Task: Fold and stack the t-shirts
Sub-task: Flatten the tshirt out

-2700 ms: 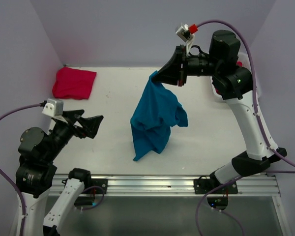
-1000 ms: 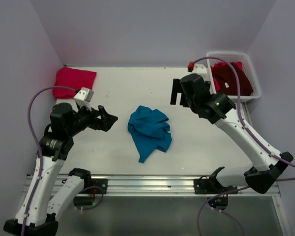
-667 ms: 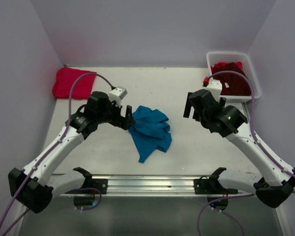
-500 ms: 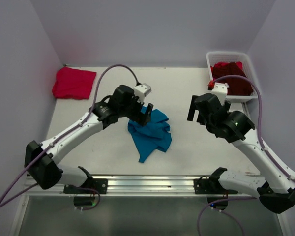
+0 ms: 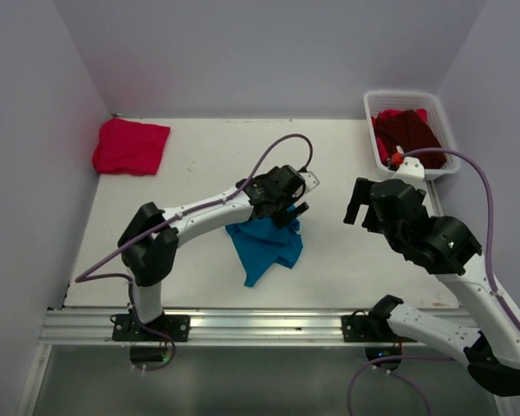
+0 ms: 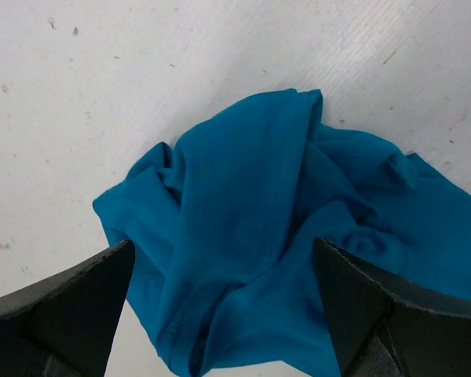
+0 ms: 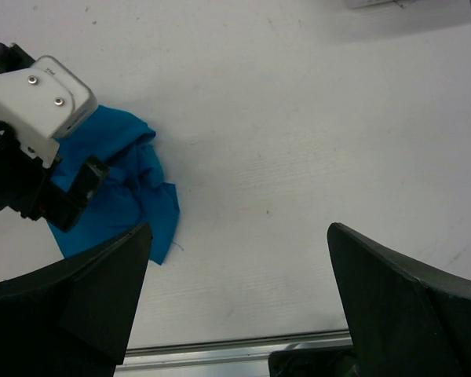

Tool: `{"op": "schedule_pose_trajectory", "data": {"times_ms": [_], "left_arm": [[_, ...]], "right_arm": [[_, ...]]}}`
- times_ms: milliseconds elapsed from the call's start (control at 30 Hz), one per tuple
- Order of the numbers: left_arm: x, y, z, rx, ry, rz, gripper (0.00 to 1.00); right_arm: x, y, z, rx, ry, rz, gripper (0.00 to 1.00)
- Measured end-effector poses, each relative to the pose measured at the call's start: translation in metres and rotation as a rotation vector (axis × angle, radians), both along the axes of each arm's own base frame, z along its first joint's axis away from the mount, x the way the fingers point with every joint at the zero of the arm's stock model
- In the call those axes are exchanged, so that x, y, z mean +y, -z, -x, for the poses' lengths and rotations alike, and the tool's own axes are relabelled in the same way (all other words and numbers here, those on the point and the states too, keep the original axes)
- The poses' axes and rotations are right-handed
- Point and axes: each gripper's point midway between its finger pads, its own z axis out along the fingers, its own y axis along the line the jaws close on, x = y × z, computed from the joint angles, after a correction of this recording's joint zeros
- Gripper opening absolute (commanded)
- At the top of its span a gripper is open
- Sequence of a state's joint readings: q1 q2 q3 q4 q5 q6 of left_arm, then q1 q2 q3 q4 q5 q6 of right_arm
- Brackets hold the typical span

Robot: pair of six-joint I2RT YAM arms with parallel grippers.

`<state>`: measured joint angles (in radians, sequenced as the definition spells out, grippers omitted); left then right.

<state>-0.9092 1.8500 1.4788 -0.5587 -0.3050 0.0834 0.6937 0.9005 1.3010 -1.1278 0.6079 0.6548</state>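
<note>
While the teal shirt [image 5: 267,246] lies crumpled, the left end effector [image 6: 220,261] hangs released over it (right end effector [image 7: 239,239] also released).

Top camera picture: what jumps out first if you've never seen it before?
The crumpled teal-blue shirt in the middle of the white table, with the left hand open right over it. Next, the bright red shirt in the far left corner, and the white basket at far right holding a dark maroon shirt.
</note>
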Motion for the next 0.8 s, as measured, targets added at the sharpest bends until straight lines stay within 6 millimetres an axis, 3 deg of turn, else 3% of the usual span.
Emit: {"op": "schedule_pose_trajectory", "data": {"times_ms": [300, 600, 700, 800], "left_arm": [[-0.016, 0.008, -0.022, -0.076, 0.092, -0.074, 0.94], [-0.081, -0.013, -0.02, -0.123, 0.281, -0.007, 0.94], [-0.093, -0.002, -0.014, -0.104, 0.319, -0.009, 0.94], [-0.093, 0.024, -0.011, -0.066, 0.334, -0.054, 0.94]], "right_arm": [[0.003, 0.0, 0.004, 0.005, -0.03, -0.014, 0.99], [0.001, -0.002, 0.006, -0.003, -0.034, -0.014, 0.99], [0.001, -0.002, 0.006, -0.002, -0.036, -0.011, 0.99], [0.0, -0.002, 0.006, -0.001, -0.038, -0.007, 0.99]]}}
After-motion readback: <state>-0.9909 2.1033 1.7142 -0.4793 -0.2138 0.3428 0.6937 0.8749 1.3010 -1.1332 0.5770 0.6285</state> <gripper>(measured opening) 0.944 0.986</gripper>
